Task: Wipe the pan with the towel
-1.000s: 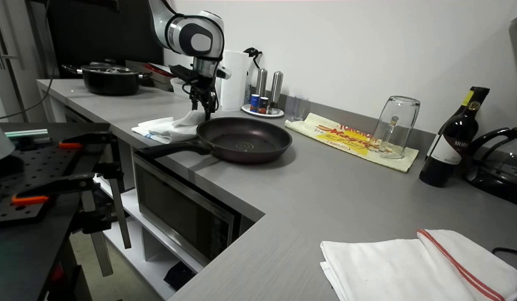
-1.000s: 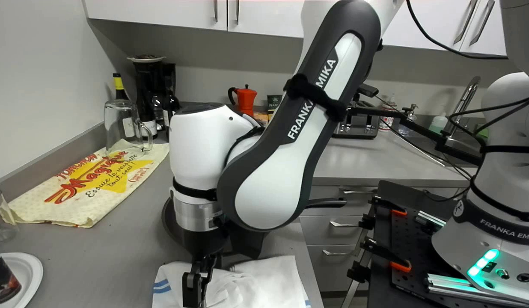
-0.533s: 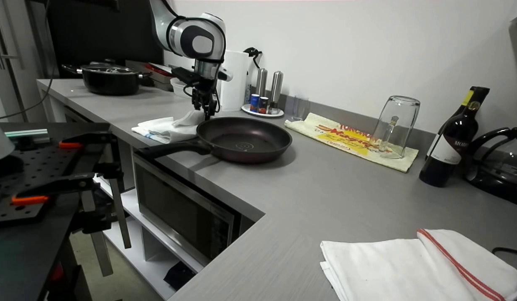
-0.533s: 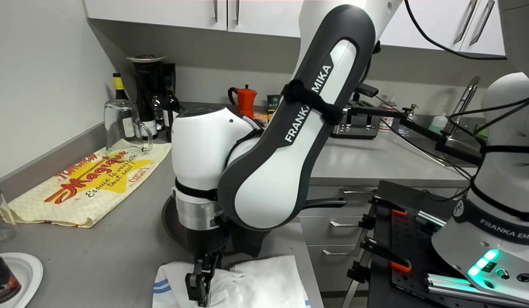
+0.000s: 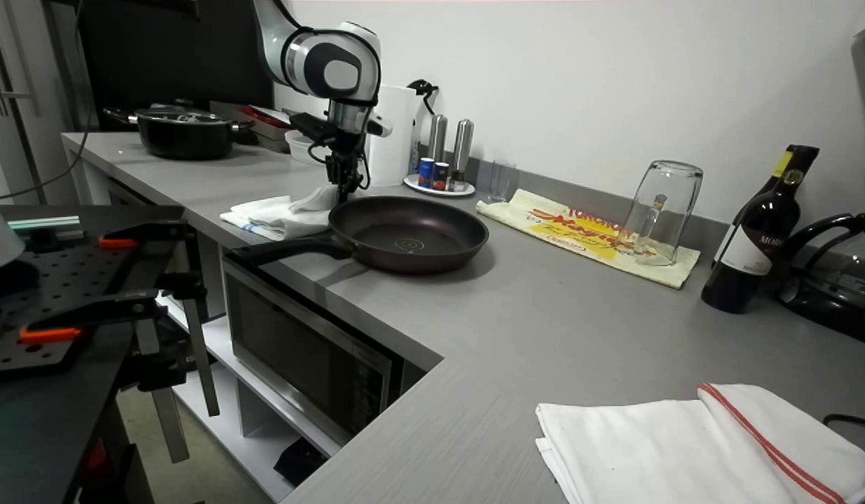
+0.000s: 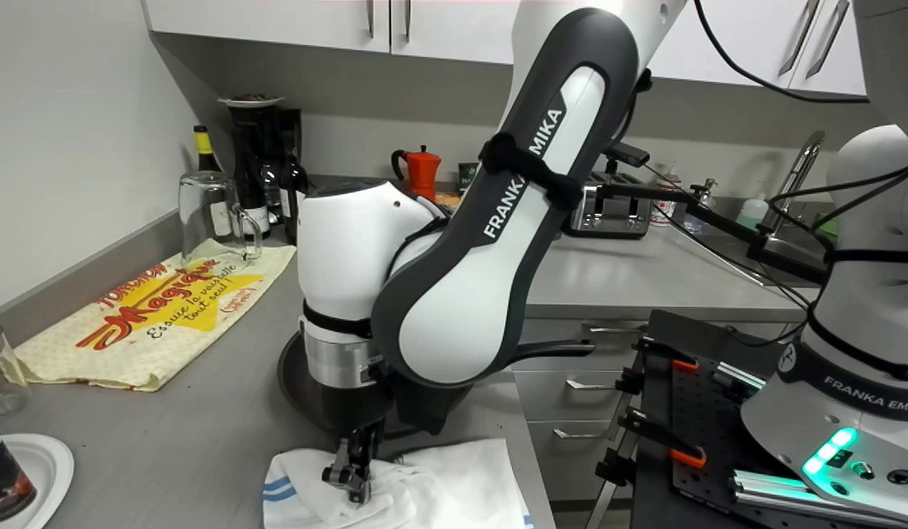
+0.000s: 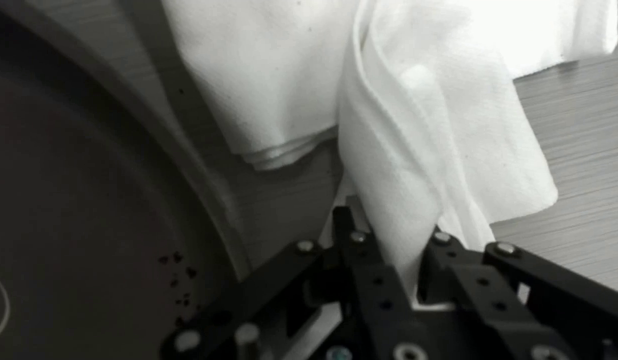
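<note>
While arm [image 6: 461,316] slants down over counter [image 5: 516,322], wrist [image 6: 340,360] near vertical, gripper [image 7: 393,231] points downward, fingers [image 7: 361,257] pinching fold of white towel [image 7: 429,125]. Towel: crumpled, on counter, blue-striped (stripes show in both exterior views). Pan [image 5: 408,241]: upright on counter, just beside towel, handle [image 5: 292,248] jutting past counter edge, dark specks [image 7: 190,272] inside.

pan [image 5: 432,231]: near-black, pale ring inside
towel [image 6: 461,477]: white, blue stripes
fingers [image 7: 366,262]: black
bench [image 5: 579,336]: streaked grey
folded cloth [image 5: 663,441]: white, red stripes
printed cloth [image 6: 153,323]: cream, red-and-black lettering, yellow patches
coffee pot [image 6: 423,175]: red, black handle
</note>
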Motion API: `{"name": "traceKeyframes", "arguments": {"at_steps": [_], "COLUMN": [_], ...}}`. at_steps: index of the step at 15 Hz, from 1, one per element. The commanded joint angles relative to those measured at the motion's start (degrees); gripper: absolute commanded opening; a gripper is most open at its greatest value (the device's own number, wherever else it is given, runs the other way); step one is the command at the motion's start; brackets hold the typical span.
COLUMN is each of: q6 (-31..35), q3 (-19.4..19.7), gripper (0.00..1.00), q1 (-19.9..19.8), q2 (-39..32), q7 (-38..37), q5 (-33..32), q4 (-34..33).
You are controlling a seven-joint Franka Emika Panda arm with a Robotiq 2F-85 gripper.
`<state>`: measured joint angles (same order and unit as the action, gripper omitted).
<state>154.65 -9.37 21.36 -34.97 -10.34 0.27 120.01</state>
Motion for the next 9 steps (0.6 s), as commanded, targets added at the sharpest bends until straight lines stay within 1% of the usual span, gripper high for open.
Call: {"name": "traceKeyframes", "arguments": {"at_steps": [1, 5, 7, 9], "q6": [-2.3, -6.9, -9.3, -11.1], "q3": [-1.7, -5.3, -6.4, -6.6], "gripper": [0.04, 0.04, 0.04, 0.04], "q1": [-1.8, -5.1, -6.2, -7.1], "q2": [2.7, 9.1, 13.2, 17.3], "q7": [0.5, 2.6, 3.8, 5.0], "q5": [1.5, 4.7, 6.1, 6.9], "q4": [0.4, 2.8, 3.9, 4.9]}}
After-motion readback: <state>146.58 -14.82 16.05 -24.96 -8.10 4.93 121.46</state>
